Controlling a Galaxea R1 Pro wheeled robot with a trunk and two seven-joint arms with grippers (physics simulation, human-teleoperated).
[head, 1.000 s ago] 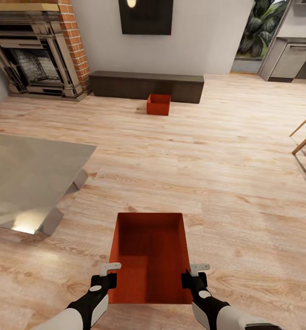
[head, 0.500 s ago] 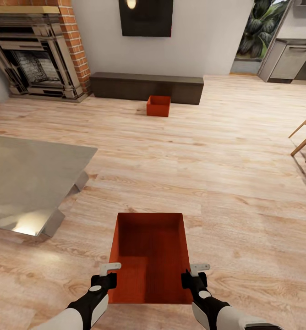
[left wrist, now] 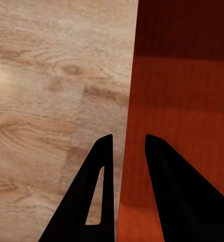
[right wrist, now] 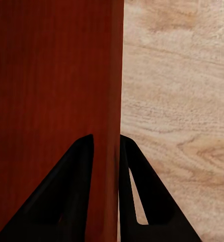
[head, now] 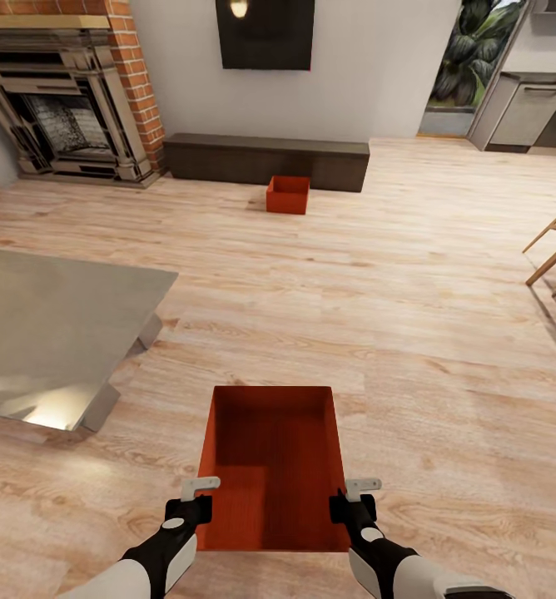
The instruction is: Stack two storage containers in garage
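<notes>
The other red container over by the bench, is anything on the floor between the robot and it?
Nothing visible blocks it. Bare wood floor runs from the held container, gripped by the left gripper and right gripper, up to the second container by the dark bench. The metal table sits off to the left.

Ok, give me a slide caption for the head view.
Both pincers, left pincer and right pincer, clamp one storage container; second container sits by the bench.

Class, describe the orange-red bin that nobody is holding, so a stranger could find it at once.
Start at the long low dark bench under the black wall TV. On the light wood-plank floor just in front of it sits a small orange-red rectangular open bin. Unlike its twin held between the pincers, it stands alone and untouched.
</notes>
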